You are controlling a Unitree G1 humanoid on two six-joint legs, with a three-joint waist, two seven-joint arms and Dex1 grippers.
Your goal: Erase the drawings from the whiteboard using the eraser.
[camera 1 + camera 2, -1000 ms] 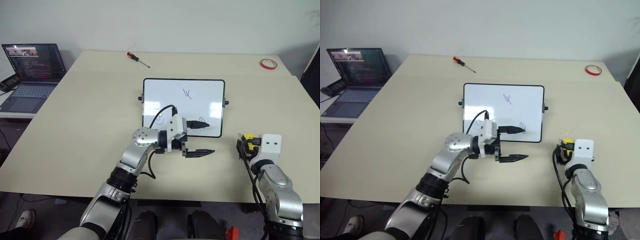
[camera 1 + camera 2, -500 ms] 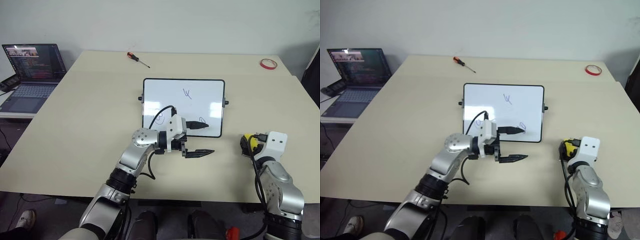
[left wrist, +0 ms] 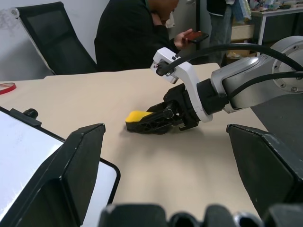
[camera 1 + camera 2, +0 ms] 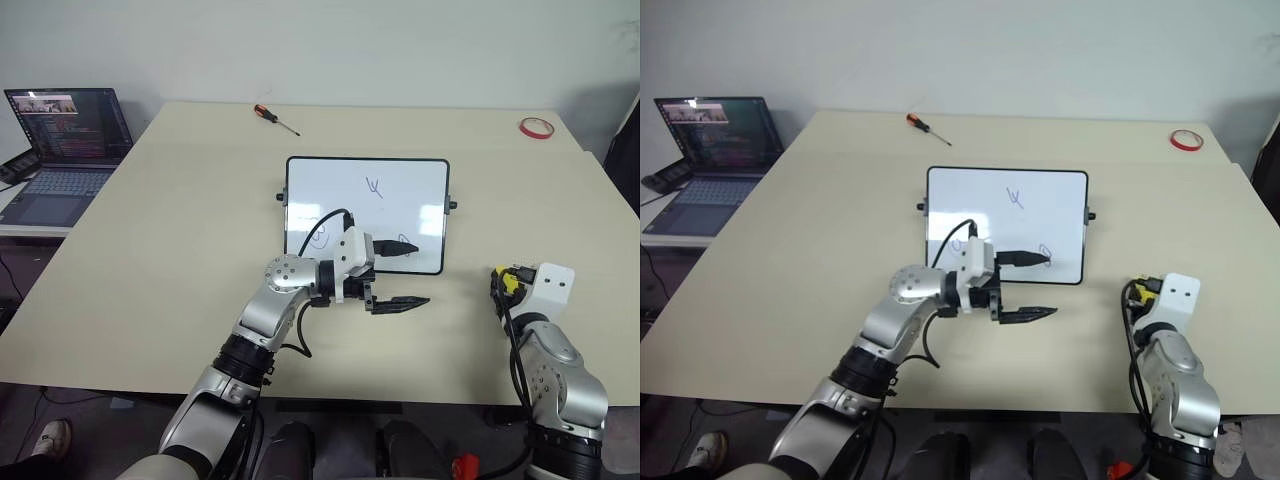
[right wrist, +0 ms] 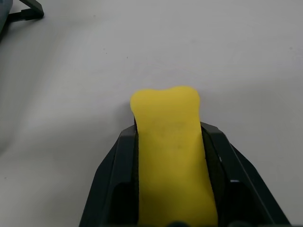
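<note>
Pinching the small yellow rectangular eraser (image 5: 170,156) between its black fingers, my right claw (image 3: 158,120) rests low on the beige table (image 4: 180,220), right of the black-framed glossy whiteboard (image 4: 367,213) with blue scribbles (image 4: 375,187). My left claw (image 4: 398,275) hangs spread at the board's near edge.

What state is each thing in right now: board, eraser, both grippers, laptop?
whiteboard: propped at a slant on the table, not yet wiped.
drawings: three blue scribbles, all unerased.
eraser: squeezed between the right gripper's fingers, at the table surface.
right gripper: shut on the eraser.
left gripper: open, holding nothing, at the board's near edge.
laptop: lid open, screen on.
</note>
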